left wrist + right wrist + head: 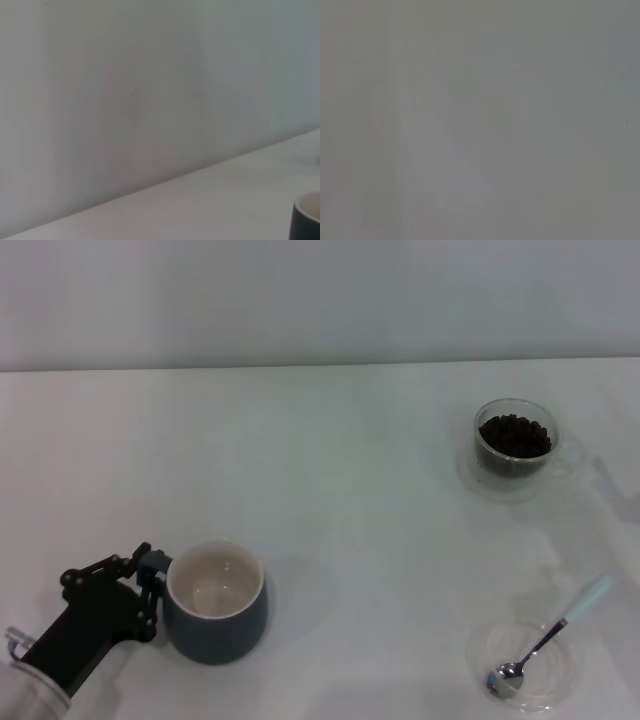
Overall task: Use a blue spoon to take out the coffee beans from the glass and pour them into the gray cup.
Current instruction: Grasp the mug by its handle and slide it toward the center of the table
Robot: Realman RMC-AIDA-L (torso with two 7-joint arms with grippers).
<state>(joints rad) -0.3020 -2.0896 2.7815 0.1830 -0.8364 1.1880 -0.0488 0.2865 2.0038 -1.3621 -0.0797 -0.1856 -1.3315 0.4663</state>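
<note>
Your left gripper is sitting at the gray cup's nine o'clock side; I cannot tell its finger state. The blue spoon is lying toward three o'clock, handle pointing one o'clock, nearer your unseen right arm.

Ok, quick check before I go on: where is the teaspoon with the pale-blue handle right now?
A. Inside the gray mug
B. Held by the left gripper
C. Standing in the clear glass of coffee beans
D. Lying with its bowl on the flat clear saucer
D: the small metal teaspoon with the pale-blue handle lies with its bowl on the flat clear glass saucer, untouched; the left gripper sits beside the squat blue-gray mug.
</note>
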